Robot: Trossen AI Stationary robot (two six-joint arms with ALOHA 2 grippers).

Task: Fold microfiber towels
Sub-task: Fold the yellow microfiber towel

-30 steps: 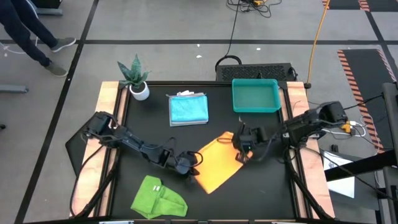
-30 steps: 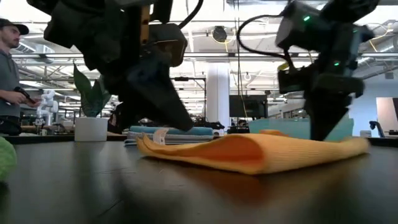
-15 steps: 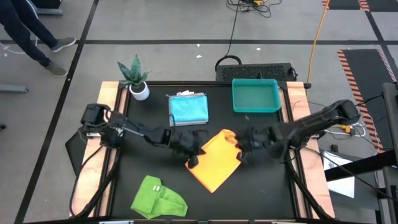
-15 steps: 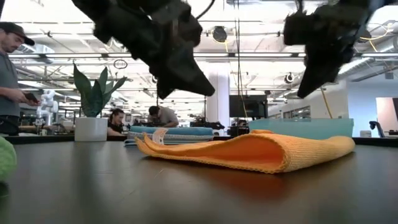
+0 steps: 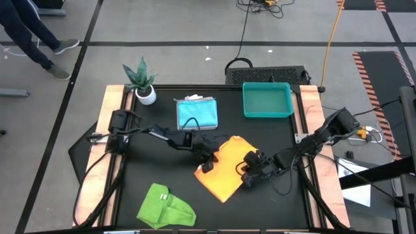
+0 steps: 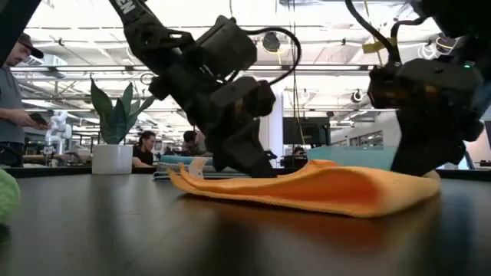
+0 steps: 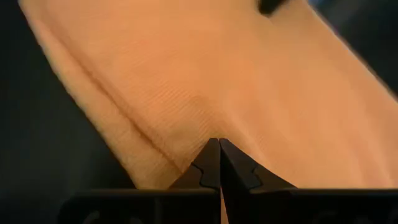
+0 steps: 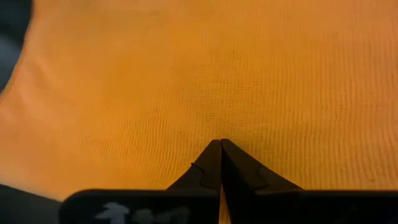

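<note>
We see the orange towel (image 5: 227, 170) folded at the counter's (image 5: 130, 175) centre. The left hand (image 5: 208, 160) presses its nine-o'clock edge, fingers closed; the right hand (image 5: 249, 177) presses its four-o'clock edge, closed too. The green towel (image 5: 166, 207) lies at seven o'clock, the blue towels (image 5: 197, 114) at twelve.

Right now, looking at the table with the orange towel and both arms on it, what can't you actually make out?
- Whether the shut left gripper and shut right gripper pinch the orange towel or only press on it: fingertips meet against cloth in both wrist views.
- How many towels are in the blue stack: high view shows only its top; in the low view the left arm covers it.
- The green towel: cut off by the low view's edge.
</note>
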